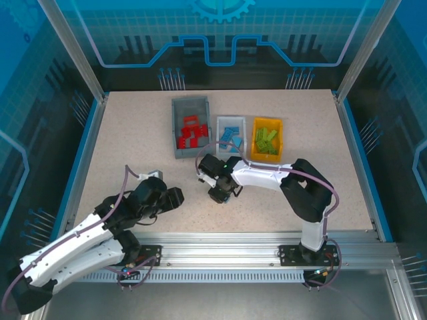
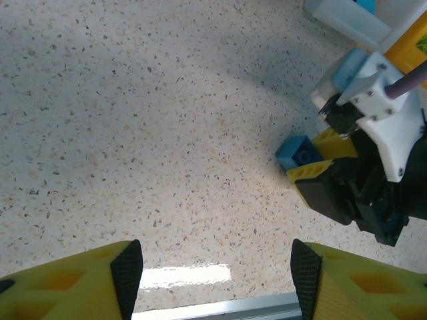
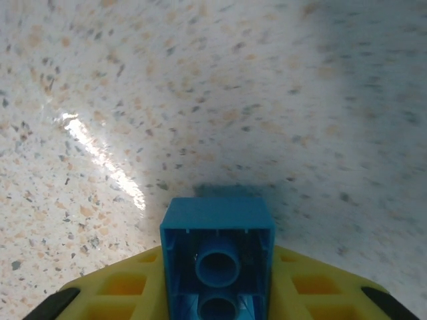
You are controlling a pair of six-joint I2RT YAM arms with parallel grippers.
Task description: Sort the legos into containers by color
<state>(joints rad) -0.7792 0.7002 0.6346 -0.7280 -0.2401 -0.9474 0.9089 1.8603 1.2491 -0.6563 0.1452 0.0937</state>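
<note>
The flat table (image 1: 133,133) has a speckled, stone-like surface. Just left of the white bin (image 1: 219,137), the larger rectangular dark grey bin (image 1: 177,130) holds red bricks (image 1: 192,135). The white bin holds blue bricks (image 1: 231,135). The orange-yellow bin (image 1: 280,123), just right of it, holds lime green bricks (image 1: 266,141). Nearer than the white bin, the right gripper (image 1: 223,198) pinches a small hollow-bottomed blue brick (image 3: 217,257). The left gripper (image 2: 217,267), farther near-left, gapes wide and empty.

We've got red bricks (image 1: 192,136) piled in the dark grey bin (image 1: 176,130) far left, blue bricks (image 1: 231,133) in the white bin (image 1: 219,137), lime green bricks (image 1: 266,142) in the orange-yellow bin (image 1: 267,121). Nearer, one blue brick (image 3: 217,257), hollow underside showing, sits pinched in the right gripper (image 2: 312,157).
</note>
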